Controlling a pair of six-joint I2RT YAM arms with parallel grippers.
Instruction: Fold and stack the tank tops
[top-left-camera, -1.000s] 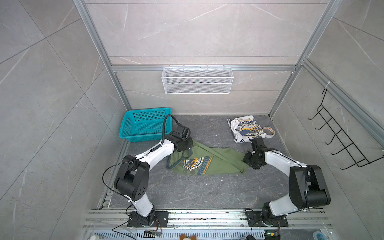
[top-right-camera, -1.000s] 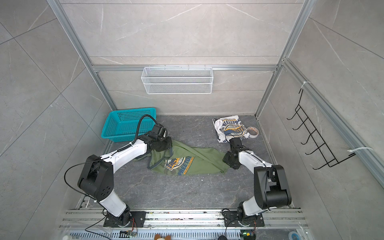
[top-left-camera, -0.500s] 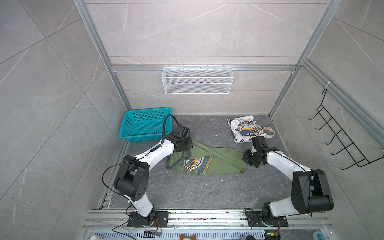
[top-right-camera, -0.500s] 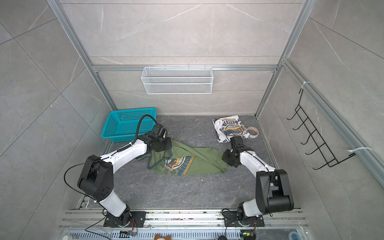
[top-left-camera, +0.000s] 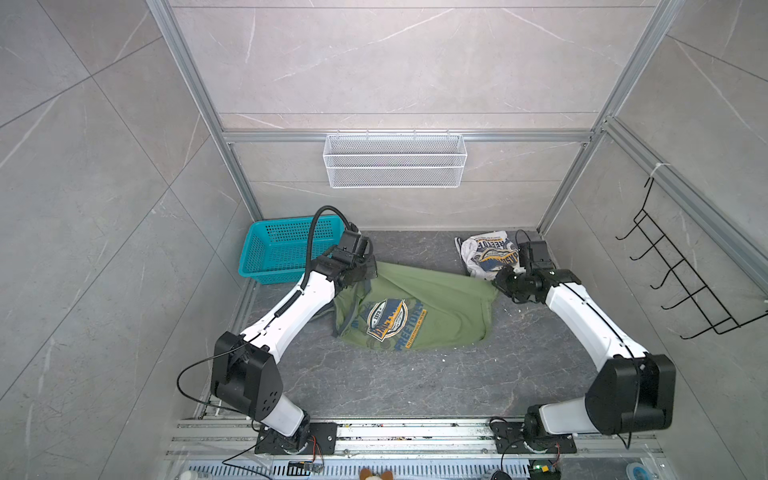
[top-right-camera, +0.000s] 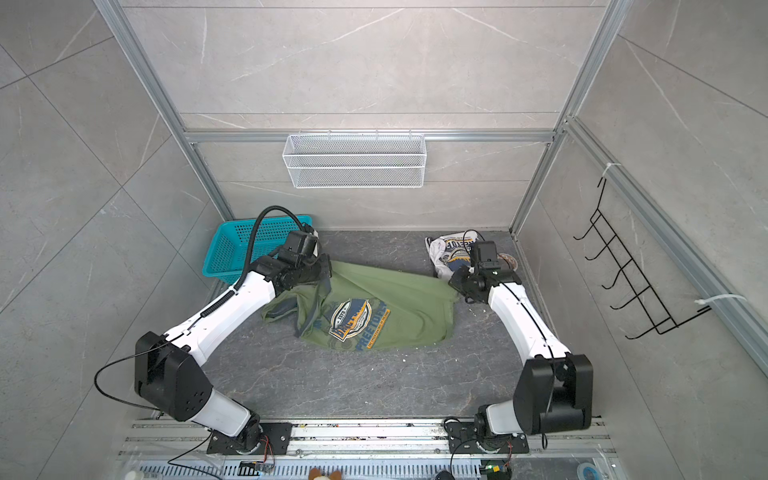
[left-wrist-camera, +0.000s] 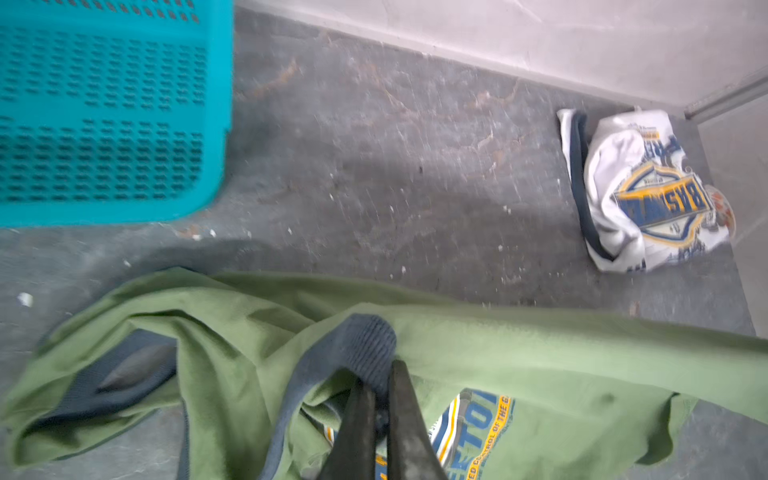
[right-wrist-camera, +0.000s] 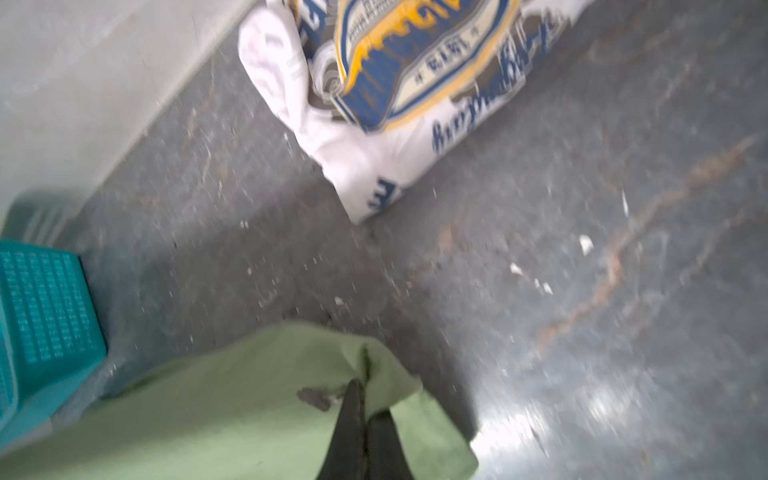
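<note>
Two grips on one olive green tank top (top-left-camera: 449, 299), mid-floor: left gripper (left-wrist-camera: 380, 376) pinches its grey strap trim at nine o'clock, and right gripper (right-wrist-camera: 365, 399) pinches a hem corner at three. Advised: draw apart evenly until taut, then lay flat before folding. White tank top (top-left-camera: 488, 255): crumpled, two o'clock. Teal basket (top-left-camera: 286, 249), ten o'clock, and wire wall basket (top-left-camera: 395, 162), twelve o'clock: nothing visible inside.

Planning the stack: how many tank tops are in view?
2. The olive green tank top lies spread mid-table, both ends held by the left gripper and right gripper. The white tank top sits crumpled in the far right corner.
</note>
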